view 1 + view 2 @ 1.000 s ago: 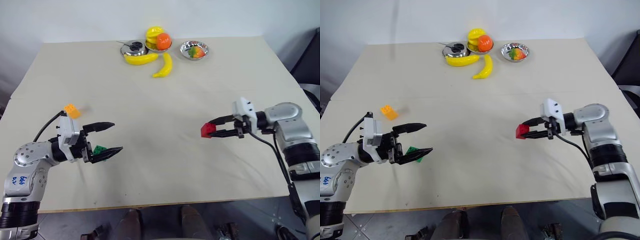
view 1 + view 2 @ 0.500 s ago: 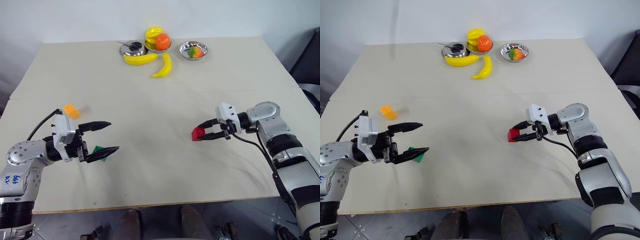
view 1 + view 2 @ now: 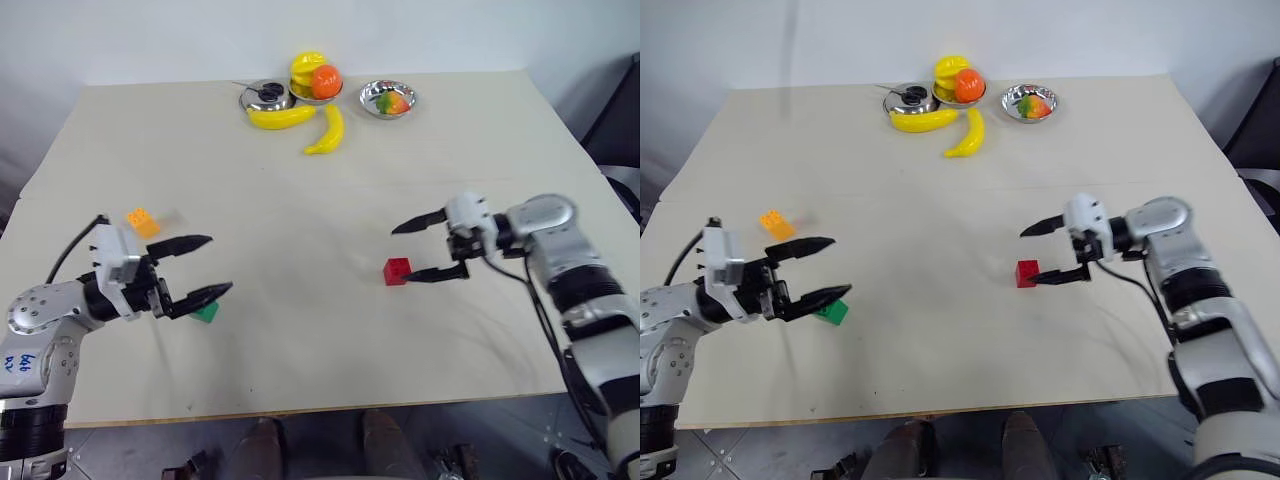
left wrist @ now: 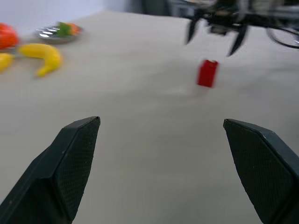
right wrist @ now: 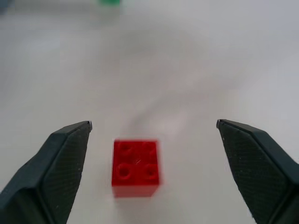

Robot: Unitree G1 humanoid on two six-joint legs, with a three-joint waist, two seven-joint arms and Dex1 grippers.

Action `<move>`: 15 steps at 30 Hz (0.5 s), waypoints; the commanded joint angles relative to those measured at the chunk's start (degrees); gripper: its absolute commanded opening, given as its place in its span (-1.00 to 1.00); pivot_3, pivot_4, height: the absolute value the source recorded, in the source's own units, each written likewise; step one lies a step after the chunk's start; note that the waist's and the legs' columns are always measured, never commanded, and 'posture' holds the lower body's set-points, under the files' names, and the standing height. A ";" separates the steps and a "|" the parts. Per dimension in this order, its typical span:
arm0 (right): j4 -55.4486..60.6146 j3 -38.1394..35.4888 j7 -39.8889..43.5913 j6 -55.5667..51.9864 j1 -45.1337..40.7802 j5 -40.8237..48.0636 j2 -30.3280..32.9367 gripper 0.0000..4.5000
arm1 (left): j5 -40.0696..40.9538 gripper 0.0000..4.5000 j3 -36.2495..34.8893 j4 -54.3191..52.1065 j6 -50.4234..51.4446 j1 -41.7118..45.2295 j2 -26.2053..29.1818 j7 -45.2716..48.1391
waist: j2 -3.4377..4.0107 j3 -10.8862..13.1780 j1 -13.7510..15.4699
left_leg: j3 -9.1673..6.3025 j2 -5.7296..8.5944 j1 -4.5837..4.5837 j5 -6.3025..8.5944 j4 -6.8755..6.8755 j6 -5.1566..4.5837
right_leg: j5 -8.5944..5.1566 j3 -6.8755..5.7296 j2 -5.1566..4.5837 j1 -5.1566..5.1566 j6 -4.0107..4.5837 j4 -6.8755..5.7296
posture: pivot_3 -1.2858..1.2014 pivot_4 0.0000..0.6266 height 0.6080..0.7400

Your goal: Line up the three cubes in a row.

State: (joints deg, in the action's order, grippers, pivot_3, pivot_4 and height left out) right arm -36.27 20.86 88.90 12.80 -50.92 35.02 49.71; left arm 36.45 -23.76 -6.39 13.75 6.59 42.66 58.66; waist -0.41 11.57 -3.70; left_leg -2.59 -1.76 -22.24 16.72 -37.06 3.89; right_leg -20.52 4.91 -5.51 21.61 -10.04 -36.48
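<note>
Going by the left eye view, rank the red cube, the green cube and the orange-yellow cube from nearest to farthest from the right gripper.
From the open right gripper:
1. Red cube, on the table just beside its lower finger.
2. Green cube, far across on the robot's left, under the left gripper.
3. Orange-yellow cube, farthest left, behind the left gripper.

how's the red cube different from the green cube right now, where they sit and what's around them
The red cube sits on the robot's right half of the table; the green cube sits on its left. The red cube lies bare beside the right gripper, while the left gripper's lower finger partly hides the green one. Shared: both rest on the table, unheld, each near an open gripper.
</note>
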 commanded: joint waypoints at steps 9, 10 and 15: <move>29.00 -23.66 -0.88 -11.95 33.97 14.43 2.19 0.97 | -2.13 1.00 -21.34 15.52 -9.07 -20.57 -4.56 -5.56 | -0.04 0.01 0.55 | 0.19 0.03 0.02 0.29 -0.02 -0.35 | -0.01 0.06 -0.02 -0.02 0.02 0.09 | 0.03 -0.52 1.00; 30.94 -24.59 -1.86 -10.74 35.24 13.22 1.14 0.97 | -1.95 1.00 -21.37 14.47 -9.03 -21.69 -5.24 -5.88 | -0.07 0.02 0.70 | 0.21 0.02 0.03 0.36 -0.13 -0.43 | -0.01 0.07 -0.03 -0.02 0.03 0.25 | 0.03 -0.52 1.00; 36.82 -28.00 -5.75 -12.87 37.95 11.97 -2.14 0.97 | -0.91 1.00 -21.08 13.37 -10.80 -23.78 -7.82 -5.69 | -0.26 -0.09 2.14 | 0.09 -0.01 0.15 0.18 -0.15 -0.18 | 0.15 0.00 0.02 -0.19 -0.01 0.30 | 0.03 -0.52 1.00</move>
State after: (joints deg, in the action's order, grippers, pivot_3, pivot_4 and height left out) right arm -1.02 -4.97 83.78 -0.06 -13.66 47.09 47.85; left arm 34.54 -43.97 9.13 3.93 -16.33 35.49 52.62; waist -0.67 11.49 -1.57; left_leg -2.52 -1.76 -22.09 16.88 -37.21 3.73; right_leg -20.34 4.90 -5.50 21.39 -10.04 -36.17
